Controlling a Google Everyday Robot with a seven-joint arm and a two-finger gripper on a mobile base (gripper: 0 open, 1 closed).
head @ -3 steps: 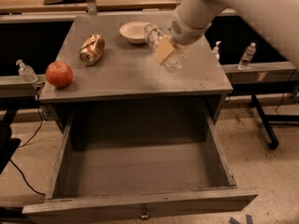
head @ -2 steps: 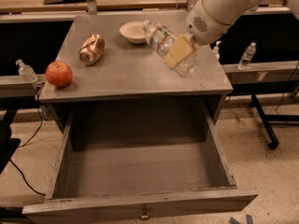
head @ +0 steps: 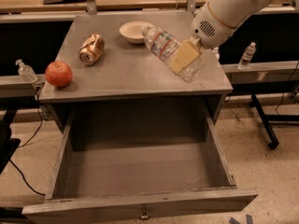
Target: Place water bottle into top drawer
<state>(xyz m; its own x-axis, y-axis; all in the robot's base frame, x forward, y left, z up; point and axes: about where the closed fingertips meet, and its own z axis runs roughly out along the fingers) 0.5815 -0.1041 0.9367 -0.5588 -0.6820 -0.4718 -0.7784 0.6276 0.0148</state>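
The water bottle (head: 164, 46) is clear crinkled plastic with a red-and-blue label band. It hangs tilted above the right part of the cabinet top, neck toward the upper left. My gripper (head: 184, 57) comes in from the upper right and is shut on the water bottle around its lower half; a tan finger (head: 183, 56) lies across it. The top drawer (head: 140, 204) is pulled wide open below the cabinet top. It is grey wood with a small round metal knob (head: 144, 214), and nothing lies inside it.
On the cabinet top (head: 126, 78) lie a dented soda can (head: 91, 49), a red apple (head: 59, 73) and a white bowl (head: 134, 31). A pump-top dispenser (head: 25, 71) stands at left, a small slim bottle (head: 246, 55) at right. A black stand leg (head: 264, 122) is on the floor at right.
My gripper has lifted the water bottle and carried it to the right and toward the front edge of the cabinet top. The other objects have not moved.
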